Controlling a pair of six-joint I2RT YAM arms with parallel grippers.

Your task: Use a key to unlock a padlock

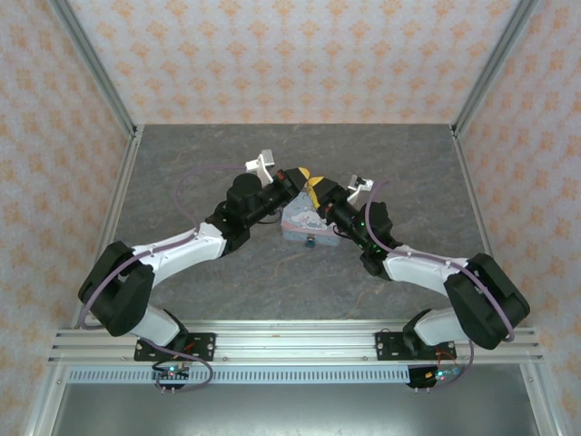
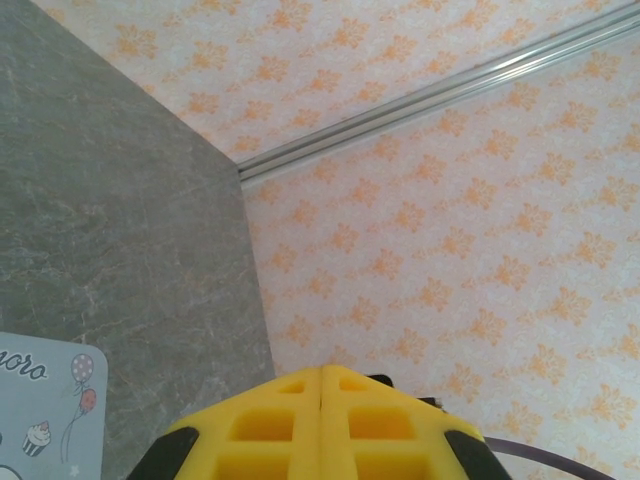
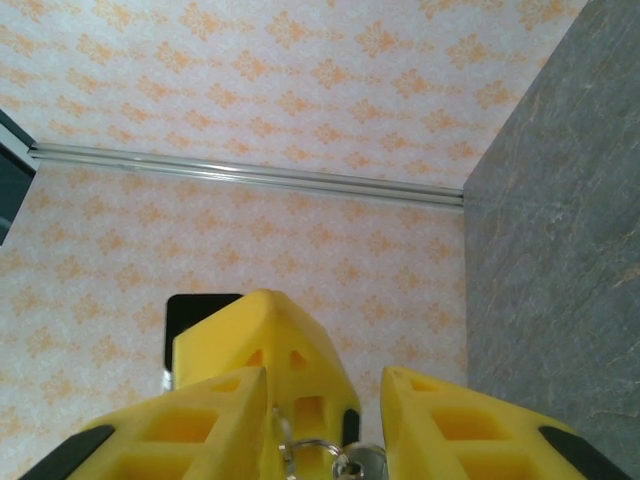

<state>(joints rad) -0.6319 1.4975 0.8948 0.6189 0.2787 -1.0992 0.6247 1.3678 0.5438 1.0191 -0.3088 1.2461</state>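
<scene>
A pale rectangular cartoon-printed tin box (image 1: 300, 220) lies on the grey stone-patterned table (image 1: 182, 154), and both arms meet over its far end. The tiny teal-blue padlock (image 1: 310, 242) sits at the tin's near edge, touching it or just beside it; which one cannot be told.

The left gripper (image 2: 320, 378) is above the tin's far left corner, its yellow fingers pressed flat together with nothing showing between them.

The right gripper (image 3: 325, 400) is just beside it, over the tin's far right side. Its yellow fingers (image 3: 460, 425) stand apart, and in the gap are a thin metal ring (image 3: 300, 452) and a small silvery piece (image 3: 360, 463). Whether the fingers pinch these or merely flank them cannot be told. The key cannot be made out among them.
</scene>
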